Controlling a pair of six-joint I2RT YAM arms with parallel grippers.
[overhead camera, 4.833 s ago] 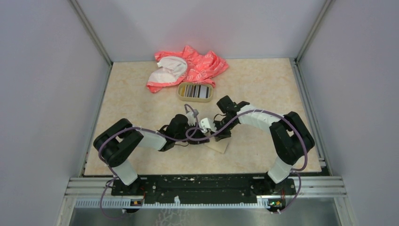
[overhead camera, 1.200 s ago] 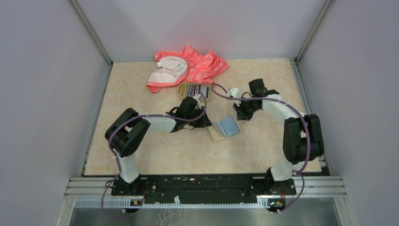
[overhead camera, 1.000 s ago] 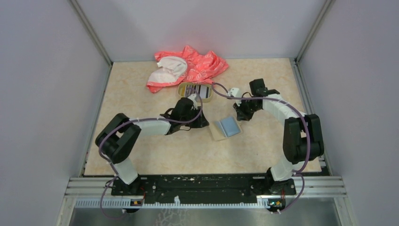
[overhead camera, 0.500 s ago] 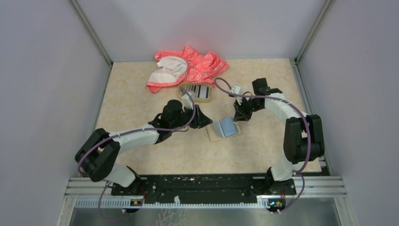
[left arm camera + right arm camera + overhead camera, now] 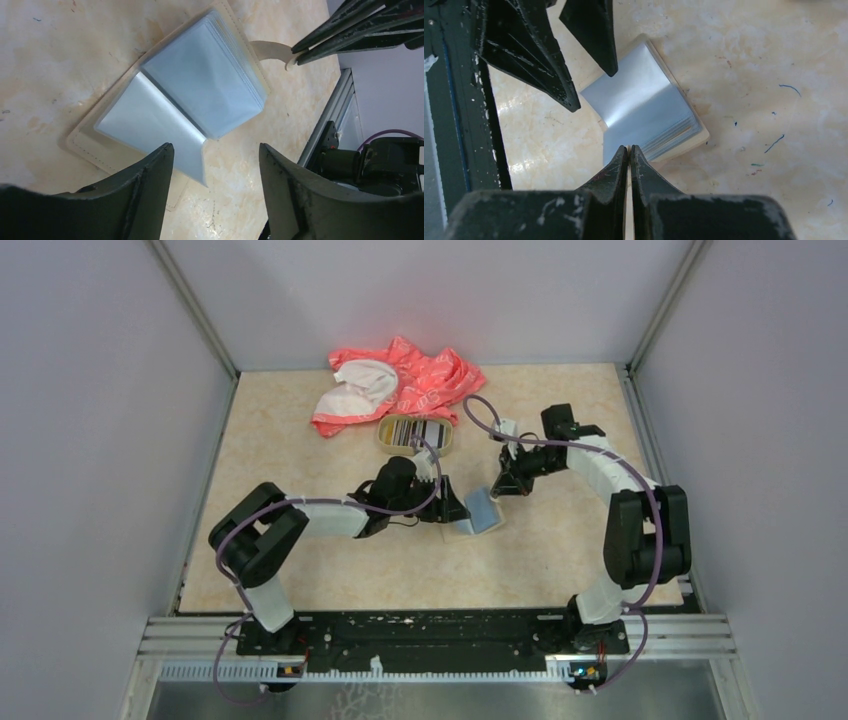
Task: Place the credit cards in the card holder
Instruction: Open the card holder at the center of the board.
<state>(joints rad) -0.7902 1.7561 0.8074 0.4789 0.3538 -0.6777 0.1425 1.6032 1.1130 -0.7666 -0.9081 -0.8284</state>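
The card holder (image 5: pixel 484 511) lies open in the middle of the table, its light-blue sleeves (image 5: pixel 205 80) fanned upward (image 5: pixel 644 107). My left gripper (image 5: pixel 458 508) stands open at the holder's left edge, with a loose sleeve tip between its fingers (image 5: pixel 215 150) and nothing gripped. My right gripper (image 5: pixel 501 488) is shut on the holder's beige tab (image 5: pixel 272 49) at the far right edge (image 5: pixel 629 148). The credit cards (image 5: pixel 418 431) stand edge-on as black, white and grey stripes farther back.
The cards sit in a tan oval tray (image 5: pixel 384 437) behind the left arm. A pink-and-white cloth (image 5: pixel 410 378) lies bunched at the back of the table. Grey walls close in the left, right and rear sides.
My left arm swung right up to the holder and its jaws opened wider. The holder shifted slightly toward the left gripper, while the right one stayed shut on the tab.
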